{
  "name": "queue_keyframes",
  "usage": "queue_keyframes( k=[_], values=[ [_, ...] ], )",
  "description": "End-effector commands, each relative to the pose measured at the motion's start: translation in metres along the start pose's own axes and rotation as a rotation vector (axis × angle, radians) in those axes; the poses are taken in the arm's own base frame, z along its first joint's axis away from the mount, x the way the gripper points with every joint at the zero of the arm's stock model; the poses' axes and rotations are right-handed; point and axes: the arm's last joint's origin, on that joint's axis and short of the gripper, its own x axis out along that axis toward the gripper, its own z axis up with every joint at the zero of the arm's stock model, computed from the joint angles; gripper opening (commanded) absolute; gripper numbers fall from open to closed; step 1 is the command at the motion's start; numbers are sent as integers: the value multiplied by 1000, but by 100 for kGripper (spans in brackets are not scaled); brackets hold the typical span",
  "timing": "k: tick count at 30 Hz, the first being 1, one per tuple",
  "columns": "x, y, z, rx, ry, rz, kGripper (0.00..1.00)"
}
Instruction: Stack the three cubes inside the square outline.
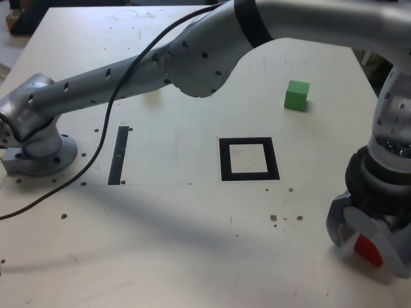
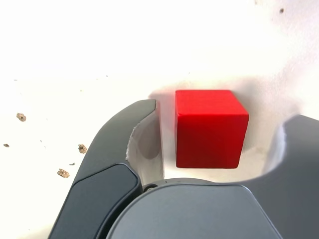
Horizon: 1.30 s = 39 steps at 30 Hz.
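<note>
Red and matte, the red cube [image 2: 209,128] sits on the pale desk [image 1: 192,256] between the two fingers of the gripper [image 1: 367,247], near the desk's front edge toward its right corner as the exterior view shows it. In the wrist view a sliver of desk shows between the cube and the finger on one side, and a wider gap on the other, so the jaws stand spread around the block and are not pinching it.

It looks like a small solid block with plain flat faces and crisp edges: light, stiff, not fragile, and probably not slippery given the dull finish. The sensible hold is on two opposite side faces, squarely and about mid-height, so the flat pads meet flat faces and the cube does not twist as it lifts. The cube sits slightly off-centre between the fingers, so one may touch first and nudge it.

A green cube [image 1: 297,95] rests well apart, toward the far right part of the desk. The square outline [image 1: 248,158], a thick black frame with a pale centre, lies near the middle of the desk with nothing in it. A narrow black strip [image 1: 119,155] lies nearer the arm's base [image 1: 35,151]. No yellow cube shows in either view.
</note>
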Motion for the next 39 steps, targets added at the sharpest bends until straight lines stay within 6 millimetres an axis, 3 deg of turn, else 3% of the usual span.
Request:
queue_keyframes(
  k=[1,9,24,39],
  values=[
    [0,-1,2,-1,-2,11,50],
    [1,-3,3,1,0,19,43],
    [1,-4,1,0,12,16,42],
    [-53,-10,-42,-139,33,27,42]
  ],
)
